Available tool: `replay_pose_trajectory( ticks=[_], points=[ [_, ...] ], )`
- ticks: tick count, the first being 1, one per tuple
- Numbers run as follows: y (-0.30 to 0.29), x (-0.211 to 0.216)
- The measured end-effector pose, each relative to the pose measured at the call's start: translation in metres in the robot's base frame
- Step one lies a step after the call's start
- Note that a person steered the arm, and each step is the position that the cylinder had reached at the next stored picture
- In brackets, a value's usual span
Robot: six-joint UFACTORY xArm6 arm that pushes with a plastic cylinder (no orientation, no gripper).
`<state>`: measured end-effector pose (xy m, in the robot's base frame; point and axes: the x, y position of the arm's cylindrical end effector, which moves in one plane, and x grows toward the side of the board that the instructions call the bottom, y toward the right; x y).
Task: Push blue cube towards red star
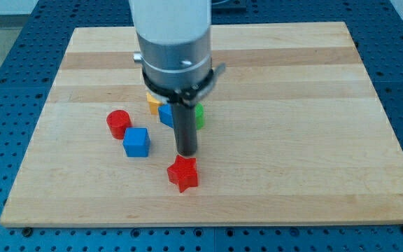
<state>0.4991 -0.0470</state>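
Note:
The blue cube [136, 142] lies on the wooden board [292, 105], left of centre. The red star [183, 173] lies below and to the right of it, with a gap between them. My tip [186, 152] is the lower end of the dark rod. It stands to the right of the blue cube and just above the red star, apart from the cube.
A red cylinder [118, 123] lies up and left of the blue cube. Behind the rod sit a yellow block [152, 102], another blue block [166, 114] and a green block [199, 115], partly hidden by the arm.

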Motion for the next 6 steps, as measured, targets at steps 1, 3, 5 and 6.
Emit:
replay_pose_trajectory(
  ticks=[1,3,5,6],
  points=[
    [-0.029,-0.037],
    [-0.09,0.015],
    [-0.094,0.021],
    [-0.125,0.026]
  ],
)
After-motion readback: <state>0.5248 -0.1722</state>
